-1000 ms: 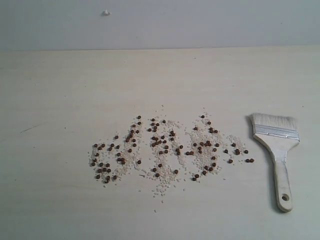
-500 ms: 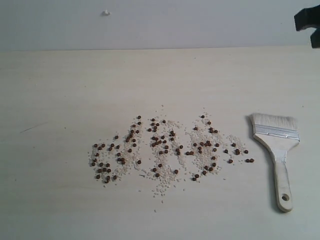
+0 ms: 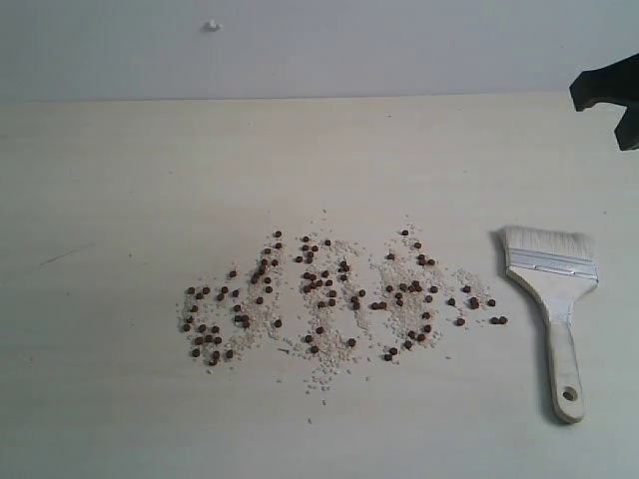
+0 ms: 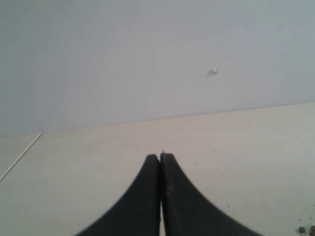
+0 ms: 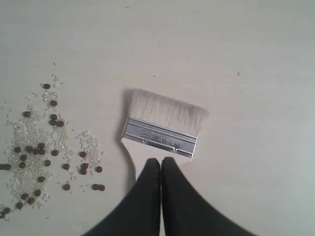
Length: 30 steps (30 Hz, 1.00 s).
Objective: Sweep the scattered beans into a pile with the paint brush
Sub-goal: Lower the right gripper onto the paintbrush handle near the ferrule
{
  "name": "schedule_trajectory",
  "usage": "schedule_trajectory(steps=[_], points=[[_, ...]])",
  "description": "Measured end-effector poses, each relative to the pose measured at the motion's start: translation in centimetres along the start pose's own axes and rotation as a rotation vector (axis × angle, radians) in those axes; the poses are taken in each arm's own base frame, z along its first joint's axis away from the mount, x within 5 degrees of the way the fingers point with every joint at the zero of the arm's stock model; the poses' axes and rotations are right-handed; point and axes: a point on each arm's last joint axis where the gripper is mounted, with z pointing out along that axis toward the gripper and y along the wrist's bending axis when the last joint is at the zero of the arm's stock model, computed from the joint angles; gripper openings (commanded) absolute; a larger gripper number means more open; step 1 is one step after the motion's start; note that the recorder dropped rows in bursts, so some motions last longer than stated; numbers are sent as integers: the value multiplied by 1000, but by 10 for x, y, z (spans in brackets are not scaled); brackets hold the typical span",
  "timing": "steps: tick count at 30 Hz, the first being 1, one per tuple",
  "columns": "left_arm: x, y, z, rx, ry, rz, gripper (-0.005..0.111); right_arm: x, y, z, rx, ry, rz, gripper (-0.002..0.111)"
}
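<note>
Reddish-brown beans lie scattered in a wide band among whitish crumbs across the middle of the pale table; some show in the right wrist view. No dense pile shows. The paint brush lies flat to their right, bristles toward the far side, holed handle toward the near edge. My right gripper hangs at the far right, high above the table; in its wrist view it is shut and empty, over the brush. My left gripper is shut with nothing in it, out of the exterior view.
A pale grey wall bounds the table at the back, with a small white speck on it. A few beans show at the edge of the left wrist view. Bare tabletop lies left of and behind the beans.
My right gripper has come into the exterior view at the top right and moved a little lower and to the left. Beans and brush have not moved.
</note>
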Motion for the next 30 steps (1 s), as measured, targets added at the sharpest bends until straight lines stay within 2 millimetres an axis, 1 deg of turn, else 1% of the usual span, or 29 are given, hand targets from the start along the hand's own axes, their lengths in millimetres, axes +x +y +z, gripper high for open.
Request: schedule_trajectory(steps=[2,4,7,10,15,17,19,24,30], points=[[0,0,0,0,0,0,0,1,0,0,-2,14,2,1],[0,0,0,0,0,0,0,2,1,4,-11,48,9,6],[0,0,0,0,0,0,0,6,2,21,-11,157,26,16],[0,0,0,0,0,0,0,10,2,40,-6,223,55,21],[0,0,0,0,0,0,0,25,2,64,-3,209,102,35],[0,0,0,0,0,0,0,33,2,74,0,227,117,43],[0,0,0,0,0,0,0,40,2,83,5,245,141,47],[0,0,0,0,0,0,0,58,3,101,-8,232,192,47],[0,0,0,0,0,0,0,76,3,111,-8,215,247,47]])
